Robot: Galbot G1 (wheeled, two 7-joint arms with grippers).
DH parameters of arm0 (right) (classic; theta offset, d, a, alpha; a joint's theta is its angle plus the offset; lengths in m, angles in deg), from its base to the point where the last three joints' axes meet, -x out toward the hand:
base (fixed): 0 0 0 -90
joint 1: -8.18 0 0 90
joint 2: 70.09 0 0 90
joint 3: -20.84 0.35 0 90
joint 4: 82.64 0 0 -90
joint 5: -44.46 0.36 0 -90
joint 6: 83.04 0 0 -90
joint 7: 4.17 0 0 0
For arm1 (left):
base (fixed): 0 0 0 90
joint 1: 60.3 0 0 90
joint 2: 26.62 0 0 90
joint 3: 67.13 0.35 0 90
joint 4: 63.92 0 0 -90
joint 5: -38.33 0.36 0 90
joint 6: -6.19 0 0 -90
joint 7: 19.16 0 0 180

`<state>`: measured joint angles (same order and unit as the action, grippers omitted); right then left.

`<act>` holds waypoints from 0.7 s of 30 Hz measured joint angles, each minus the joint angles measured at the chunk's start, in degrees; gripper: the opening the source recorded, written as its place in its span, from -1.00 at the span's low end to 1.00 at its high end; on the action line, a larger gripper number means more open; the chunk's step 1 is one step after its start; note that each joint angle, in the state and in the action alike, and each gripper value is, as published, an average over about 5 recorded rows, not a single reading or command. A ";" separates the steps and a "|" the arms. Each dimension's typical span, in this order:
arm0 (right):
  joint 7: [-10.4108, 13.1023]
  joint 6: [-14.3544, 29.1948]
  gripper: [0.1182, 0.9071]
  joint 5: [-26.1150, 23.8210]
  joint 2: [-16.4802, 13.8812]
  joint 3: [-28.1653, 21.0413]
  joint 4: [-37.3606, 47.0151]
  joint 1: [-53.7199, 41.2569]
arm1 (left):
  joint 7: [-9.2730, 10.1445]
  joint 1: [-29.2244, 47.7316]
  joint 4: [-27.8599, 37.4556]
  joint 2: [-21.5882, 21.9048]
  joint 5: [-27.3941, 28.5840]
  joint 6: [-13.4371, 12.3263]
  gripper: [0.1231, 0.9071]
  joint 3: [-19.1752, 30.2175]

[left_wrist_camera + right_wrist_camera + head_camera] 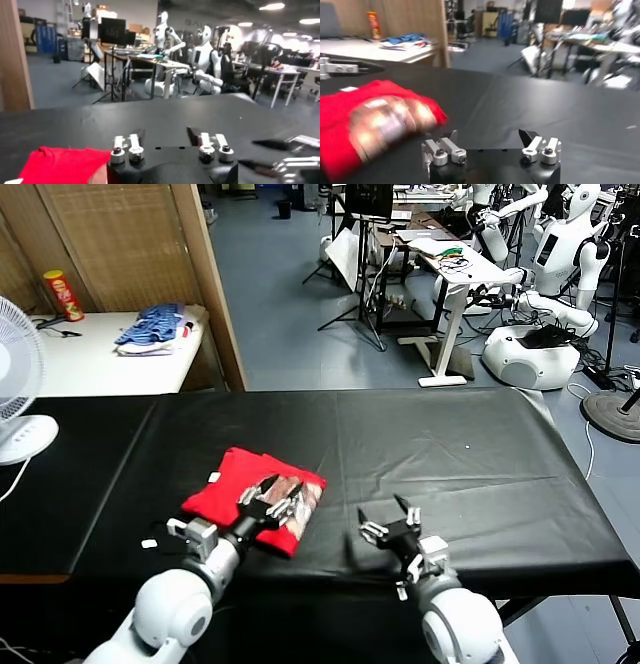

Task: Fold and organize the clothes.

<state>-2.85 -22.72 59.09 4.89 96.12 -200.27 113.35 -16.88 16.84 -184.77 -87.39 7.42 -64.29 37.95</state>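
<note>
Toward the near-left part of the black-covered bench (450,454), the red T-shirt (225,494) lay folded into a compact bundle, its cartoon print (300,504) facing up on the side nearer the bench's middle. A small white label (215,477) stuck out at its far-left edge, and another small white scrap (149,543) lay on the cloth just off the shirt's near-left corner. The left gripper (272,502) hung over the shirt's near-right portion, above the print, with its fingers spread apart and nothing between them; whether the fingertips touched the fabric could not be told. In the left wrist view the shirt's red edge (60,162) showed beside that gripper's base. The right gripper (388,521) was moving near the front edge of the bench, right of the shirt and apart from it, its fingers wide open and empty above bare black cloth. Beyond the bench's far-left corner stood a white side table (90,364) carrying a heap of blue garments (155,326) and a red-and-yellow can (63,294), with a white fan (15,384) at the left.
</note>
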 joint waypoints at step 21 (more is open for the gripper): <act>4.97 0.23 0.24 12.23 8.43 -8.73 20.15 -16.67 | 1.86 -7.99 -2.55 -0.62 3.77 -4.74 0.72 -7.63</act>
<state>2.12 -22.49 71.32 13.32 87.39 -180.12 96.68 -15.02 8.86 -187.32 -88.00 11.18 -69.03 30.33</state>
